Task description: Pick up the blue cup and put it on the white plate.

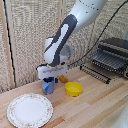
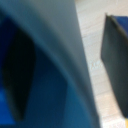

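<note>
The cobalt cup (image 1: 48, 87) is a small blue mug standing on the wooden table, just beside the yellow bowl. My gripper (image 1: 48, 80) is right above it, with the white block low over the rim and the fingers down around the cup's top. In the wrist view the blue cup wall (image 2: 55, 75) fills most of the picture, very close and blurred. One dark finger (image 2: 116, 60) stands apart from the wall, with bare table showing between them. The jaws look open. The white plate (image 1: 30, 110) with the thin patterned rim lies at the front on the exterior view's left, empty.
A small yellow bowl (image 1: 74, 88) sits just on the exterior view's right of the cup. A black wire rack and a toaster-like appliance (image 1: 112, 57) stand at the back right. A small orange object (image 1: 63, 78) lies behind the cup. A reed screen backs the table.
</note>
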Robot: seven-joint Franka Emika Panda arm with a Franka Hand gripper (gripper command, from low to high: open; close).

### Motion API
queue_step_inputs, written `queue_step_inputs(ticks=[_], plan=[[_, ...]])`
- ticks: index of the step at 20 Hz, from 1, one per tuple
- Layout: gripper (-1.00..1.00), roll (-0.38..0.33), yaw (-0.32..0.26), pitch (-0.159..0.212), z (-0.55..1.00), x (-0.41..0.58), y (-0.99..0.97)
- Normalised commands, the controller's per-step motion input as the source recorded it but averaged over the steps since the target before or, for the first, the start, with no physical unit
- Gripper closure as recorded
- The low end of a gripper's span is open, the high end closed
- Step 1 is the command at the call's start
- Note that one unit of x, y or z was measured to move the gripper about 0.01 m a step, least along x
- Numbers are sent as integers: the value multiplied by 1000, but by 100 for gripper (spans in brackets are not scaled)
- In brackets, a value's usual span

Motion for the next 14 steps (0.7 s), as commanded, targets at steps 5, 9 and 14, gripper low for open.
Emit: queue_step_inputs(ticks=[5, 9, 14], plan=[[100, 21, 0, -33, 347, 0, 0], [100, 59, 1, 3, 485, 0, -38], [100, 92, 1, 47, 809, 75, -39]])
